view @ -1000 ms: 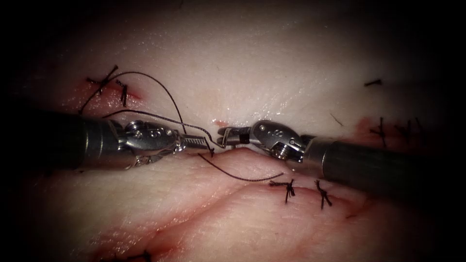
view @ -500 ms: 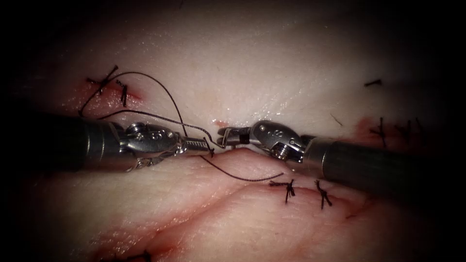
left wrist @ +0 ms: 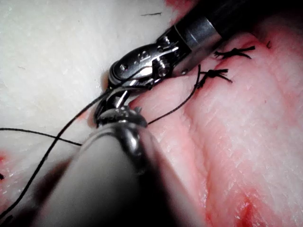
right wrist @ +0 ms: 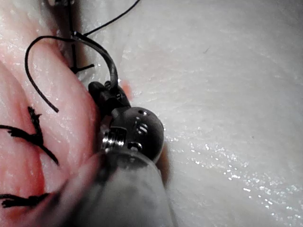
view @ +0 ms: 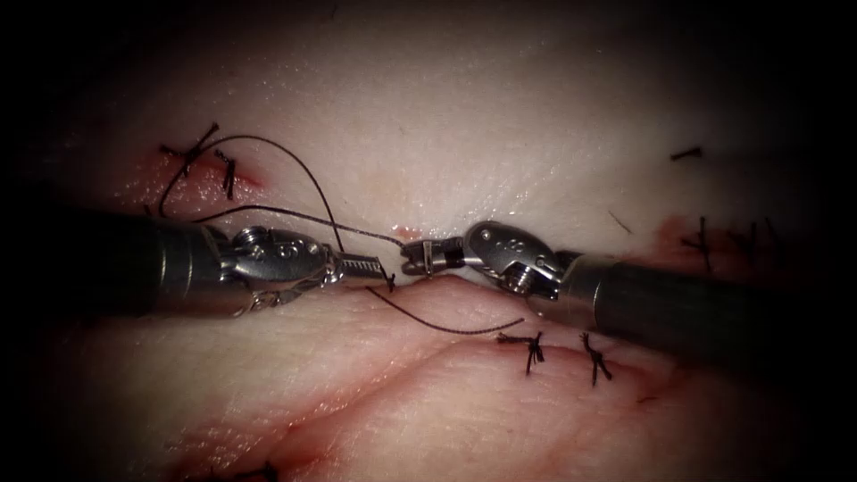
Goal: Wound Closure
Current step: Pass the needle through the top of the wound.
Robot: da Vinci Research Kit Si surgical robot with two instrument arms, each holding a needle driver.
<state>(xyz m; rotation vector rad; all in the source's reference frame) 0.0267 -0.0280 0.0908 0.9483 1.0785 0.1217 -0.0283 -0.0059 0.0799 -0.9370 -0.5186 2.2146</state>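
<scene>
Over the cut (view: 420, 278) in the tissue (view: 464, 125), my two tools meet tip to tip. My right tool (view: 412, 256) is shut on the curved needle (right wrist: 108, 59) near one end. The needle arcs away from it above the tissue toward my left tool (view: 375, 268), whose jaws are clear of the needle's other end. Black thread (view: 303, 174) loops from there over the tissue on the left. A free tail (view: 446, 327) lies across the cut. In the left wrist view the needle (left wrist: 121, 98) reaches from the right tool (left wrist: 142, 61) past my own jaws.
Two knotted stitches (view: 532, 346) (view: 594, 357) sit just below the right shaft. Further knots lie at the far left (view: 192, 152) and far right (view: 705, 236). Red fluid (view: 241, 174) stains the tissue around them.
The right tool's jaws stood open around the needle a second ago and have shut on it. The thread loop has shifted slightly. The left tool has barely moved.
</scene>
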